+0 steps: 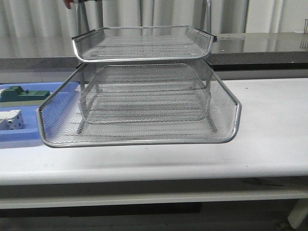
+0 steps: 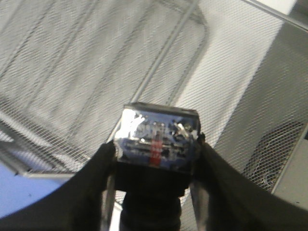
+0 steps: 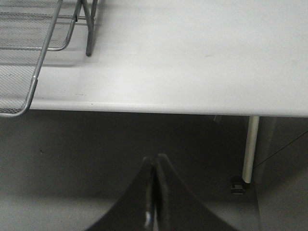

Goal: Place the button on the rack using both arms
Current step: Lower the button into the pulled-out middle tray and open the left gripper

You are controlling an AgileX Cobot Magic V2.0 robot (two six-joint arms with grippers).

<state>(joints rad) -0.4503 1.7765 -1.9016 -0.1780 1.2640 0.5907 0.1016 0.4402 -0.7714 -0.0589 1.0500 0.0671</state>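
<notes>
- At the far left of the front view a flat blue tray (image 1: 19, 137) lies on the white counter (image 1: 269, 125), partly tucked behind the rack's pulled-out tray. A green block (image 1: 17, 93) sits toward its back and a white block (image 1: 10, 119) nearer the front.
- The rack (image 1: 144, 86) fills the middle of the front view: a silver wire-mesh stack, its top tray in the upper centre, and a wide tray drawn forward toward the counter's front edge. A smaller tray shows through the mesh behind it.
- I see none of my arms in the front view.
- In my left wrist view my left claw (image 2: 156, 168) is clamped on the button (image 2: 159, 139), my black fingers (image 2: 103, 168) pressing it from both sides. What faces the camera is a clear, shiny block with a red mark on it; its cap is hidden from me.
- The button is held above the rack's mesh, which fills the frame behind it, blurred; a patch of blue shows at the lower left.
- In my right wrist view my right claw (image 3: 154, 192) has its fingers pressed together, holding nothing, out beyond the counter's front edge, with the floor below it.
- The corner of the rack's mesh is at the upper left of that frame, and a white counter leg (image 3: 250, 149) stands at the right.
</notes>
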